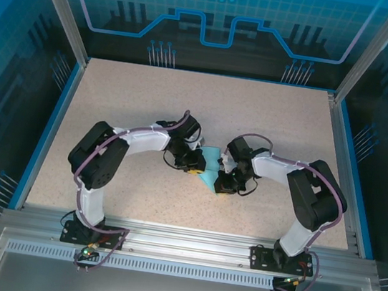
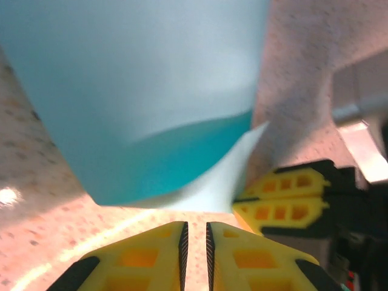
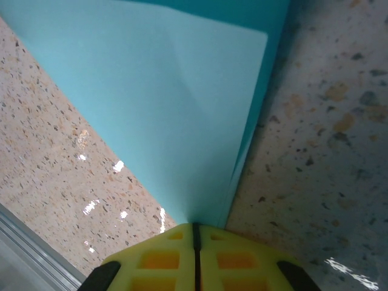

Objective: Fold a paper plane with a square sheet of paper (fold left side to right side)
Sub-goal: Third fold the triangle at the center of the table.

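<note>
The turquoise sheet of paper (image 1: 208, 171), creased into a pointed shape, lies on the speckled table between both grippers. In the right wrist view the sheet of paper (image 3: 170, 109) narrows to a tip that runs into my right gripper (image 3: 195, 227), which is shut on it. My left gripper (image 2: 196, 225) hovers just short of the paper (image 2: 151, 91), its jaws a narrow slit apart with bare table showing between them. A pale flap of the paper curls up there. The right gripper's yellow fingers (image 2: 285, 203) sit beside that flap. From above, the left gripper (image 1: 196, 166) and right gripper (image 1: 223, 184) nearly meet.
The speckled table (image 1: 185, 108) has a blue raised border (image 1: 47, 132) and printed panel walls around it. An aluminium rail (image 1: 180, 241) runs along the near edge, by the arm bases. Open tabletop stretches behind and to both sides of the arms.
</note>
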### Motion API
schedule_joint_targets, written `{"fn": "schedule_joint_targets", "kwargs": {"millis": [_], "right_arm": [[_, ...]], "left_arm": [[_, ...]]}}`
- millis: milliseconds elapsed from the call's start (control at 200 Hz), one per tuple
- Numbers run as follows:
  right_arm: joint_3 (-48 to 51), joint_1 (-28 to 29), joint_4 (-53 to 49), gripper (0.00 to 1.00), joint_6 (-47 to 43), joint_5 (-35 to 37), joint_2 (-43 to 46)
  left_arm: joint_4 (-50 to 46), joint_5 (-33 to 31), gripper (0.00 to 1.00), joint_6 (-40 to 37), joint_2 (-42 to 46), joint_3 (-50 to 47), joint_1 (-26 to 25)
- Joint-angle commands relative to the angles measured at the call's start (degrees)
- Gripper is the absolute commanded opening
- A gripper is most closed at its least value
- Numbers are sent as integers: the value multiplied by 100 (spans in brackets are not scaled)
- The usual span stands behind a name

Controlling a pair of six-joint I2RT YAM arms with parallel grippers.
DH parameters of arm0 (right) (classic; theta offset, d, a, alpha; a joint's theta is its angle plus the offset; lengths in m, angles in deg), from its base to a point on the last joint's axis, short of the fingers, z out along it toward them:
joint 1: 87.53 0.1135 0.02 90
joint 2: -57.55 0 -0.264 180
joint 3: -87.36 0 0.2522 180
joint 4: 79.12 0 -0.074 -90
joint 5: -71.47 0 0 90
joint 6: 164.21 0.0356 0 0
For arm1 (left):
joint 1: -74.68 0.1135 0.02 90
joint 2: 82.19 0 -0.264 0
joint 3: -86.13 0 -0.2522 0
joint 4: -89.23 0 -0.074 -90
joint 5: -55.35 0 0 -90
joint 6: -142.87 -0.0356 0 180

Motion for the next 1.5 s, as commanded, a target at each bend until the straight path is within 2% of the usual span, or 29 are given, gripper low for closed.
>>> {"fn": "schedule_joint_targets", "kwargs": {"millis": [0,640,775,1005,1166,1496], "right_arm": [[314,83,-288,7,80,616,-360],[287,109,-309,6,62,659,-394],[283,118,-343,6,43,706,-395],[258,127,-458,6,19,870,-365],[269,127,-494,5,7,927,-357],[324,123,-485,6,21,941,-328]], "left_arm": [[46,217,18,229,121,-165,-257],[698,468,13,664,-646,9,-394],[575,261,12,620,-768,31,-387],[0,-528,10,390,-983,83,-378],[77,-653,10,336,-1008,-103,-196],[-125,-852,10,-90,-831,-225,499]]}}
